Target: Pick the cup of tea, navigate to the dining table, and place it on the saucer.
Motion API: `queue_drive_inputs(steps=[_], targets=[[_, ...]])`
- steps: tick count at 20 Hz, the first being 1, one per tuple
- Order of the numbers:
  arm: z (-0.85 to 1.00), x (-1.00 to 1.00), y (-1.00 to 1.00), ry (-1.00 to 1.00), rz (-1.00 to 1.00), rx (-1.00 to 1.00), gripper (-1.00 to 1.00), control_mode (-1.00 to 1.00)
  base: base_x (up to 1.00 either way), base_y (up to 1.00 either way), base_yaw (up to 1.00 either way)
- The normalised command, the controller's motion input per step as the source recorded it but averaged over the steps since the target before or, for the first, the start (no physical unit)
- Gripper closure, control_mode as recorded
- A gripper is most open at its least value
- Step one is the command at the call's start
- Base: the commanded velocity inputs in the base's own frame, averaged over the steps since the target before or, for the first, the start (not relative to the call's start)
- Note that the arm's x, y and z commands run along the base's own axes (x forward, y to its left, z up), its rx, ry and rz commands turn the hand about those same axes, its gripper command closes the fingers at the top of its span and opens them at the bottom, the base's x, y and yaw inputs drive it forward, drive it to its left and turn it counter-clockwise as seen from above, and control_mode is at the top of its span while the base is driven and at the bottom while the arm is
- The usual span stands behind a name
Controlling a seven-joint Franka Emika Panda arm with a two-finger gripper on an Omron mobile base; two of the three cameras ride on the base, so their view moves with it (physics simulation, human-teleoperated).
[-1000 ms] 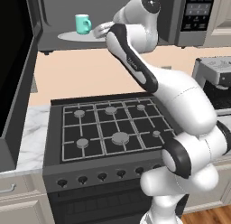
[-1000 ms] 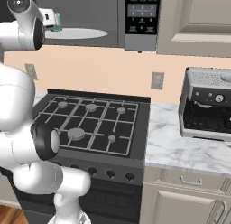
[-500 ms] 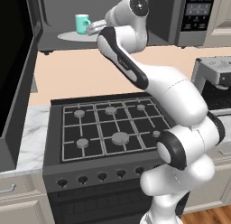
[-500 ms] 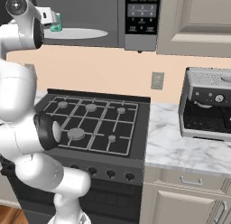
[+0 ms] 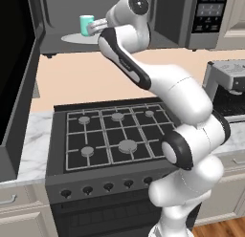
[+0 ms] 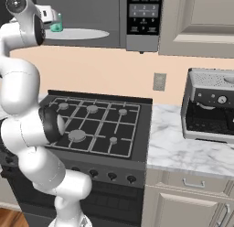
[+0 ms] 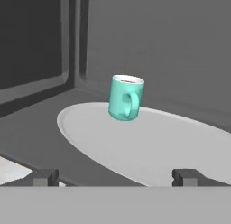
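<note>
Inside the open microwave [image 5: 158, 21], the cup of tea [image 7: 126, 98] stands upright on the white turntable plate [image 7: 153, 146], toward its far side, handle facing the hand camera. Bare plate lies on all sides of the cup; the cavity's back and side walls sit behind it, not touching. The microwave door [image 5: 16, 78] hangs swung out on the left, edging the approach. The arm reaches up and left from the base, elbow bent high, hand level at the cavity mouth. The gripper [image 7: 115, 177] has its jaws spread wide, holding nothing, short of the cup with plate between. Below is a gas stove [image 5: 112, 135] with dark grates. A coffee machine [image 6: 210, 107] sits on the marble counter [image 6: 183, 150] to the right, well apart.
</note>
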Motion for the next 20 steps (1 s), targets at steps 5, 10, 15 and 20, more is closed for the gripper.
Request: queue_drive_inputs(steps=[5,10,15,20], targets=[[-0.12,0.29,-0.4,0.09,0.0,0.0,-1.0,-1.0,0.0,0.0,0.0],[-0.01,0.25,-0.15,0.16,0.0,0.03,-1.0,-1.0,0.0,0.0,0.0],[0.0,0.2,0.03,0.02,0.0,0.19,-1.0,-1.0,0.0,0.0,0.0],[-0.01,0.39,0.1,0.0,0.0,0.12,-1.0,-1.0,0.0,0.0,0.0]])
